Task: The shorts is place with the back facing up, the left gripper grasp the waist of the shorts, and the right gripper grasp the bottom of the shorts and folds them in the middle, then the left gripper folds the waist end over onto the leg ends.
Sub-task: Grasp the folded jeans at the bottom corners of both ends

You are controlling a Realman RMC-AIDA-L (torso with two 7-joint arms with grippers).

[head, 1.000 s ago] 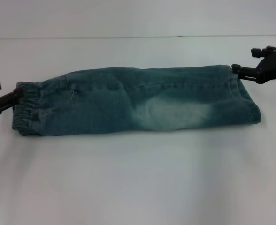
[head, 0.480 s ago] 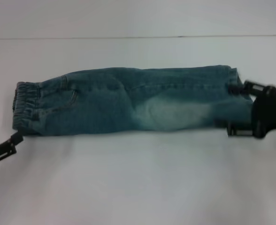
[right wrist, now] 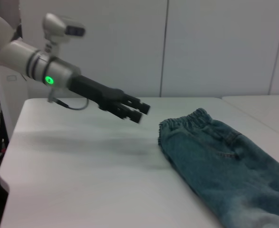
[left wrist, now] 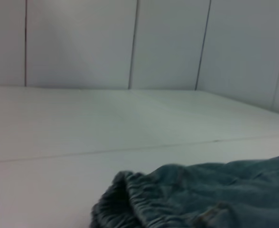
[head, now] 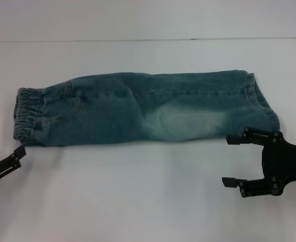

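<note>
Shorts (head: 148,108) lie folded lengthwise across the white desk (head: 148,201) in the head view, waist (head: 27,117) to the robot's left and leg hems (head: 261,103) to its right. Left end effector (head: 2,154) hovers open just near the waist, holding nothing; right end effector (head: 238,160) spreads wide, empty, nearer than the hems. Left wrist view shows the ruffled waist (left wrist: 130,199) close by. Right wrist view shows the left end effector (right wrist: 134,108) beside the waist (right wrist: 187,121).

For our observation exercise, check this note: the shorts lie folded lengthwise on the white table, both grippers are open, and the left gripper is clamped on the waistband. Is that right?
Not quite. The left gripper is not on the waistband; the head view shows it open, apart from the shorts, nearer the robot. The rest holds: the shorts lie folded lengthwise on the white table, and the right gripper is open too.
</note>
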